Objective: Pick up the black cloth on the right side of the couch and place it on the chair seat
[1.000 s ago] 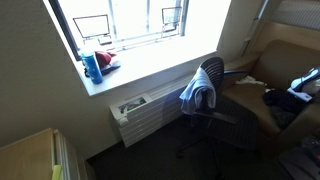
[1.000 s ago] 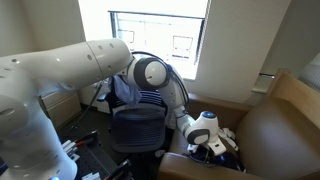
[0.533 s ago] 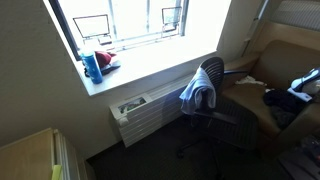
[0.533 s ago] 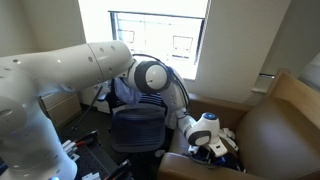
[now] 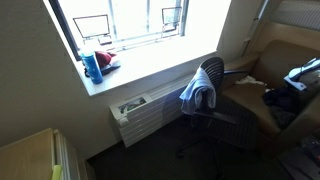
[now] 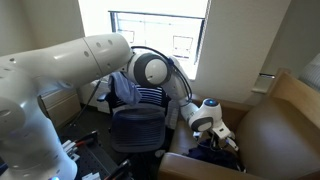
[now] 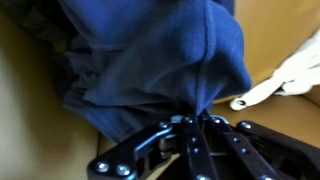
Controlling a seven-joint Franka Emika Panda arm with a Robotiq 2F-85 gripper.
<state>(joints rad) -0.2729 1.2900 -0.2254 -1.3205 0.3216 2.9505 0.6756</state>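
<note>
Wrist view: I log the gripper [image 7: 190,122], its fingers pressed together and pinching a gathered fold of the dark navy-black fabric cloth [image 7: 150,60]. The cloth is bunched over the tan upholstered couch [image 7: 285,30]. In both exterior views it stays at the couch, apart from the black mesh office chair [image 6: 138,128].

Navy-blue cloth [image 7: 150,70], tan couch [image 6: 275,130], black chair [image 6: 138,128] [image 6: 150,97] under light blue-grey garment.
</note>
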